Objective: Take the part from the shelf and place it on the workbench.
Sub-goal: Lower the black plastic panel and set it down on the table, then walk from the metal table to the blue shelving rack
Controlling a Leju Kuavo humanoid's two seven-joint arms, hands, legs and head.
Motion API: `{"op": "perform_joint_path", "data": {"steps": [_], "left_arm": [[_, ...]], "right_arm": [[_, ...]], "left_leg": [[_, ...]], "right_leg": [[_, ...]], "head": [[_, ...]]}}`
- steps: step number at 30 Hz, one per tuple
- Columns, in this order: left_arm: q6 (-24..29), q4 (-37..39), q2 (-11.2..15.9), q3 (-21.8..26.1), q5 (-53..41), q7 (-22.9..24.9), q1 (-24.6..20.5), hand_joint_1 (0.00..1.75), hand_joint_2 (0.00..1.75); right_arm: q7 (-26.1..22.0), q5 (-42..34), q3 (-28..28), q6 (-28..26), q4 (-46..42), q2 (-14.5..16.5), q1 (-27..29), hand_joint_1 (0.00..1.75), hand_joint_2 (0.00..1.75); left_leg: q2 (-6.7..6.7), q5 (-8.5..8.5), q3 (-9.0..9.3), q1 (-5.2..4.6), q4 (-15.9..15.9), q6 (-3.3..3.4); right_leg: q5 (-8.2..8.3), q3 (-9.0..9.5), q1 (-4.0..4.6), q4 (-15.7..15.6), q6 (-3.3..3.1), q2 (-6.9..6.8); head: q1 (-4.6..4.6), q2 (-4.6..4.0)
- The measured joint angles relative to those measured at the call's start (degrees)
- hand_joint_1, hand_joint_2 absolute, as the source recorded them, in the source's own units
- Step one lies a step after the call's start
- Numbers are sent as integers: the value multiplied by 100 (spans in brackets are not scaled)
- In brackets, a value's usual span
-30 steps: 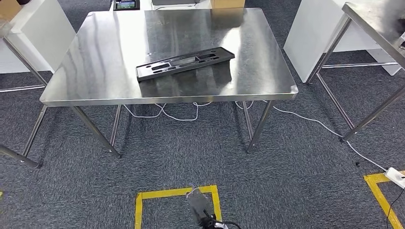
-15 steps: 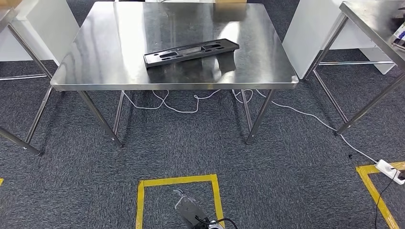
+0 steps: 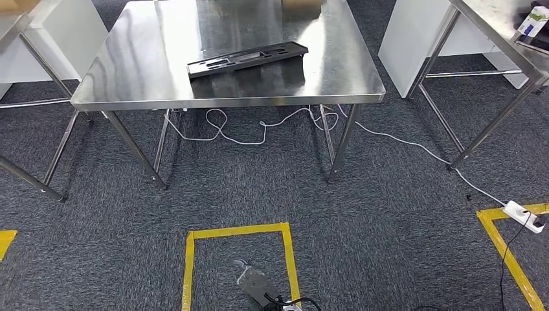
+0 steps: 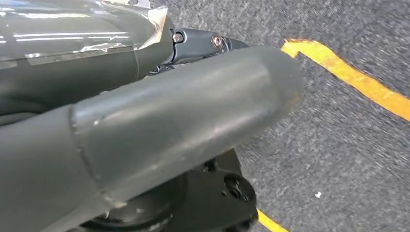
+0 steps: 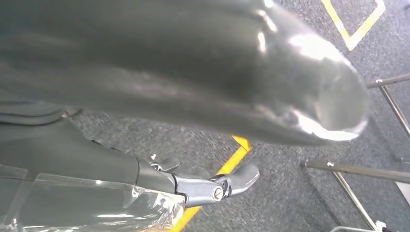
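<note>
The black, flat, elongated part with several cut-outs lies on the steel workbench, near its front middle, touched by nothing. My left hand hangs over the grey carpet with its thick grey thumb across the left wrist view and a dark finger stretched out beyond it; it holds nothing. My right hand also hangs above the carpet, with a finger extended apart from the thumb and nothing in it.
A second steel table stands at the right, with a white cabinet between the two tables. Another table's leg is at the left. A white cable runs under the workbench to a power strip. A yellow tape square marks the carpet.
The whole picture has shifted: the workbench now sits higher and farther off in the head view, so the camera has moved back. The part lies where it was on the table.
</note>
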Motion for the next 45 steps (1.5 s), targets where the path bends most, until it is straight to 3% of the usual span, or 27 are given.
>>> {"op": "perform_joint_path", "data": {"steps": [2, 4, 5, 8, 9, 11, 13, 14, 16, 17, 19, 21, 23, 24, 27, 28, 29, 31, 33, 35, 36, 38, 39, 41, 43, 44, 45], "left_arm": [[-17, -1, 14, -26, -29, -3, -8, 0, 0], [-38, -2, 27, -52, -57, -10, -25, 0, 0], [-49, -2, 35, -60, -71, -17, -30, 0, 0], [-62, 0, 52, -69, -93, -30, -28, 0, 0], [-62, 1, 54, -72, -95, -32, -28, 0, 0], [-66, 2, 54, -76, -110, -44, -30, 0, 0], [-90, 2, 61, -80, -146, -61, -30, 0, 0], [-110, 2, 64, -82, -168, -67, -31, 0, 0], [-154, 2, 73, -84, -193, -76, -32, 0, 0], [-169, 2, 75, -85, -198, -80, -36, 0, 0], [-186, -1, 79, -86, -198, -86, -42, 0, 0], [-188, -4, 89, -86, -198, -85, -50, 0, 0], [-186, -3, 104, -85, -198, -81, -46, 0, 0], [-185, -3, 113, -85, -198, -78, -42, 0, 0], [-181, -2, 135, -85, -202, -61, -37, 0, 0], [-181, -2, 142, -85, -208, -46, -38, 0, 0], [-182, -2, 148, -84, -220, -28, -40, 0, 0], [-190, -2, 154, -84, -256, 12, -43, 0, 0], [-196, -4, 160, -84, -289, 30, -48, 0, 0], [-197, -9, 172, -84, -308, 34, -59, 0, 0], [-196, -11, 180, -84, -318, 36, -67, 0, 0], [-187, -5, 179, -84, -339, 45, -82, 0, 0], [-181, -1, 173, -85, -356, 59, -92, 0, 0], [-166, 10, 156, -86, -385, 90, -102, 0, 0], [-144, 19, 144, -86, -409, 121, -98, 0, 0], [-131, 27, 137, -86, -420, 137, -93, 0, 0], [-112, 34, 128, -86, -431, 155, -90, 0, 0]], "right_arm": [[-12, -52, -1, 49, 6, 1, -1, 0, 0], [-34, -80, -2, 66, 7, 4, -1, 0, 0], [-48, -94, -2, 71, 8, 5, 0, 0, 0], [-75, -139, -4, 96, 14, 4, 4, 0, 0], [-79, -158, -6, 112, 16, 2, 5, 0, 0], [-90, -221, -15, 147, 21, -4, 10, 0, 0], [-104, -319, -34, 181, 25, -7, 20, 0, 0], [-114, -380, -53, 172, 26, -8, 27, 0, 0], [-163, -485, -116, 11, 28, -9, 41, 0, 0], [-206, -548, -165, -169, 24, -9, 48, 0, 0], [-289, -781, -318, -525, -13, -11, 56, 0, 0], [-327, -1096, -548, -661, -58, -21, 58, 0, 0], [-338, -1267, -784, -671, -73, -43, 70, 0, 0], [-340, -1293, -875, -672, -78, -52, 78, 0, 0], [-308, -1345, -1053, -834, -98, -66, 104, 0, 0], [-240, -1390, -1127, -1013, -101, -84, 108, 0, 0], [-137, -1450, -1221, -1230, -95, -114, 114, 0, 0], [124, -1602, -1474, -1618, -51, -246, 145, 0, 0], [295, -1717, -1752, -1770, 22, -416, 214, 0, 0], [370, -1763, -1980, -1813, 84, -541, 287, 0, 0], [425, -1779, -2060, -1843, 114, -578, 311, 0, 0], [610, -1814, -2204, -1907, 202, -642, 357, 0, 0], [718, -1840, -2273, -1916, 251, -680, 392, 0, 0], [894, -1891, -2404, -1892, 342, -769, 485, 0, 0], [1034, -1933, -2512, -1862, 419, -858, 572, 0, 0], [1092, -1947, -2558, -1857, 457, -904, 607, 0, 0], [1143, -1961, -2597, -1857, 491, -942, 640, 0, 0]], "left_leg": [[-3, 233, 517, 24, -568, 0], [-20, 212, 1019, 20, -1291, 31], [-30, 150, 1134, 5, -1501, 51], [-11, 208, 1056, -22, -1645, 185], [6, 275, 992, -19, -1663, 254], [37, 420, 841, -19, -1682, 344], [51, 571, 653, -28, -1679, 360], [61, 653, 557, -29, -1676, 352], [78, 818, 365, -25, -1668, 316], [80, 900, 273, -22, -1663, 290], [75, 1051, 146, -30, -1654, 220], [77, 1201, 117, -32, -1691, 151], [71, 1280, 91, -6, -1737, 80], [65, 1163, 54, 11, -1683, 51], [39, 242, -116, 37, -872, -3], [29, 16, -163, 37, -476, -19], [21, -51, -172, 37, -159, -29], [17, 163, 53, 37, -43, -8], [-1, 319, 659, 25, -716, 72], [-17, 186, 1183, -9, -1476, 152], [-19, 119, 1276, -37, -1658, 187], [-3, 214, 1234, -64, -1775, 265], [5, 300, 1188, -60, -1830, 308], [24, 502, 1054, -33, -1924, 377], [39, 672, 865, -33, -1930, 387], [49, 750, 766, -28, -1926, 368], [60, 830, 663, -16, -1919, 343]], "right_leg": [[62, -169, -4, 100, 39, -1], [116, -296, 23, 197, 95, 0], [152, -338, 36, 223, 133, -4], [225, -440, 51, 263, 263, -7], [116, -495, 49, 357, 270, 4], [-368, -655, 27, 855, 220, 31], [-790, -785, 11, 1571, 213, 45], [-824, -779, 3, 1818, 260, 47], [-574, -525, -13, 1791, 404, 48], [-444, -243, -23, 1475, 447, 49], [-486, 451, -1, 482, 403, 58], [-642, 779, 47, -115, 308, 77], [-573, 688, 36, -128, 213, 80], [-509, 628, 20, -118, 142, 75], [-279, 409, 16, -113, -42, 51], [-208, 333, 39, -104, -63, 43], [-140, 249, 58, -87, -62, 36], [-31, 63, 84, -23, -36, 26], [45, -118, 98, 73, 4, 24], [121, -228, 106, 141, 65, 28], [167, -262, 98, 151, 109, 29], [250, -315, 86, 148, 195, 30], [200, -362, 83, 187, 213, 37], [-195, -524, 75, 539, 182, 58], [-692, -709, 28, 1216, 175, 73], [-803, -745, -2, 1521, 223, 73], [-774, -699, -38, 1679, 312, 73]], "head": [[-2, 0], [1, 0], [4, 0], [10, 0], [18, 0], [26, 0], [30, 0], [30, 0], [29, 0], [29, 0], [30, 0], [22, 0], [12, 0], [12, 0], [-16, 0], [-23, 0], [-23, 0], [-25, 0], [-24, 0], [-20, 0], [-20, 0], [-24, 0], [-25, 0], [-8, 0], [8, 0], [9, 0], [9, 0]]}}
